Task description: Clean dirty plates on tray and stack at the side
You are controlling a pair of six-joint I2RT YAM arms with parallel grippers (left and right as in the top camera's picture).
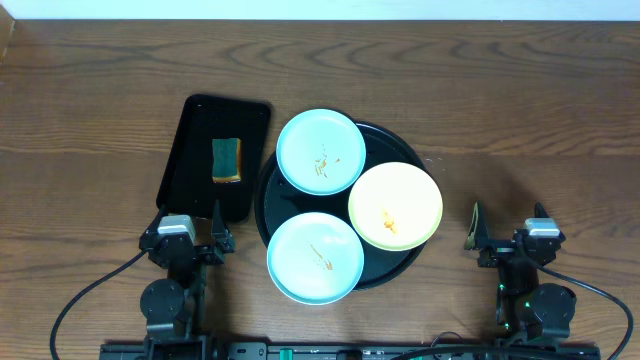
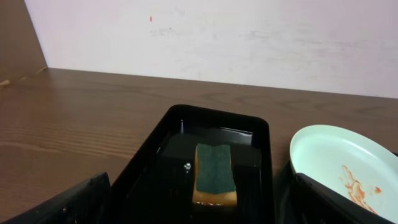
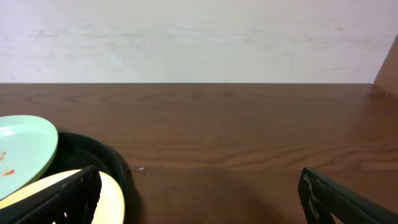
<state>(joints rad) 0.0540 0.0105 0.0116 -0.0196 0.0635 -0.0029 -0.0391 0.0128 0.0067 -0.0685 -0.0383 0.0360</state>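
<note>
Barely begun, by the look of it. Toward the left edge of the bench [image 1: 90, 90], on the small tray [image 1: 195, 130], finds the sponge [image 1: 227, 160] lying untouched, green side up. Just right of that, about midway along, finds the tray [image 1: 400, 265] carrying all three plates: the far mint plate [image 1: 320, 150] on its far-left rim, overhanging toward the small tray; the near mint plate [image 1: 315, 257] on its near rim, overhanging toward the near edge; the yellow plate [image 1: 395, 205] on its right side. Shows orange-brown smears on all three, so counts none as cleaned. Finds no stack at either side. Leaves, then, the whole job: fetching the sponge, wiping each plate, piling them off the tray.

Finds the left gripper [image 1: 188, 220] raised by the near edge, left of centre, at the small tray's near end, pointing toward the far edge with the sponge straight ahead. Has its fingers [image 2: 81, 202] spread wide, released, with nothing between. Finds the right gripper [image 1: 507, 228] likewise by the near edge, right of the tray, apart from the yellow plate, aimed over bare bench. Has its fingers [image 3: 56, 199] just as wide, empty
</note>
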